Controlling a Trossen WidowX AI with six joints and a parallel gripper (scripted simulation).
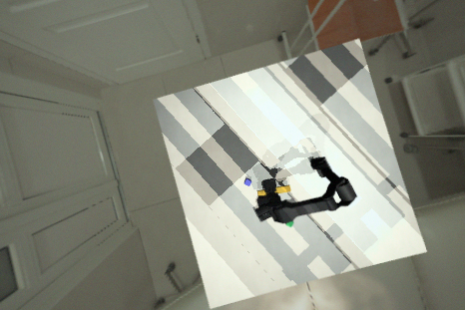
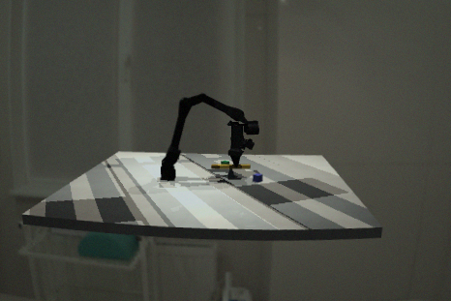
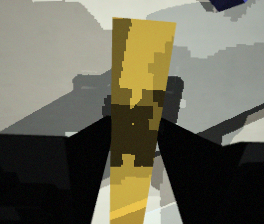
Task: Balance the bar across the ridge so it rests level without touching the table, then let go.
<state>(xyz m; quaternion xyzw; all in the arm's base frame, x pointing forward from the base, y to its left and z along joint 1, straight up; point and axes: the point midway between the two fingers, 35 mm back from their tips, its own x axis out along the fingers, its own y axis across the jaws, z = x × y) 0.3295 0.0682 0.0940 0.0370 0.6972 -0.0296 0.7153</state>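
The yellow bar (image 1: pixel 283 189) (image 2: pixel 219 166) (image 3: pixel 148 55) is held near its middle by my gripper (image 2: pixel 236 165) (image 3: pixel 134 122), which is shut on it with one black finger on each side. In the exterior view the bar looks level and clear of the table. The dark wedge-shaped ridge (image 2: pixel 233 174) stands on the table right under the bar, its top slightly left of the fingertips. Its top is at or very near the bar's underside; whether they touch I cannot tell. In the top view the arm hides the bar's middle and the ridge.
A small blue block (image 1: pixel 247 181) (image 2: pixel 257 177) (image 3: pixel 228 4) stands on the table (image 1: pixel 200 260) (image 2: pixel 203 231) off one end of the bar. A small green object (image 1: pixel 289 223) (image 2: pixel 225 162) lies on the other side of the arm, behind the bar in the exterior view.
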